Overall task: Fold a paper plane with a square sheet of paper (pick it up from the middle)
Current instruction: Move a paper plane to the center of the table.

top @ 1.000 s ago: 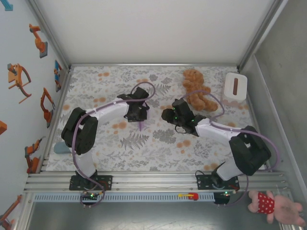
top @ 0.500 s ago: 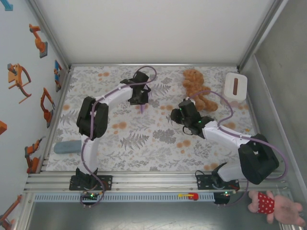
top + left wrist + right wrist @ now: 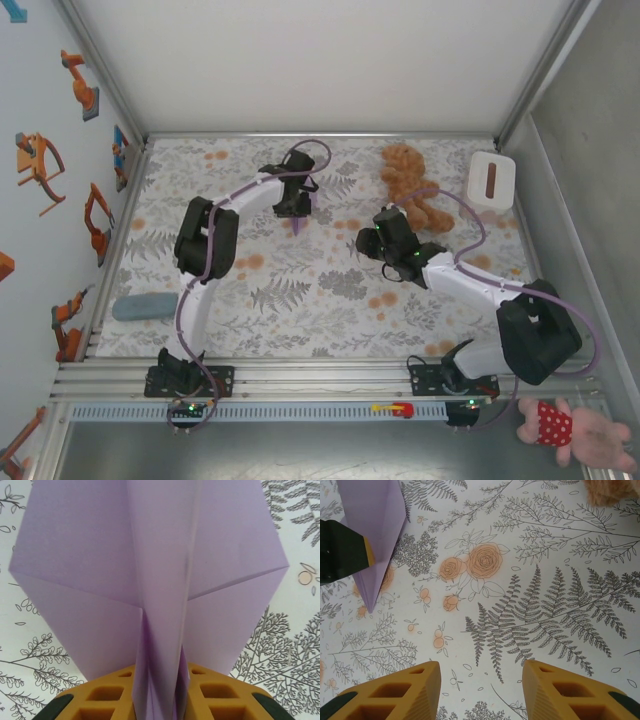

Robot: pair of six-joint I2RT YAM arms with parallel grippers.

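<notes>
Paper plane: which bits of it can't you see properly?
- Left wrist view: the paper plane loses its far end at the top edge; paper hides whether the left jaws pinch it.
- Top view: tiny, partly under the left jaws; folds unreadable.
- Right wrist view: top edge and a left jaw cut off its upper part.

Lavender-purple paper plane (image 3: 150, 570), slim folded dart, wings spread either side of its centre crease, keel between my opening left jaws, nose aimed level towards the desk's front edge, far centre-left
</notes>
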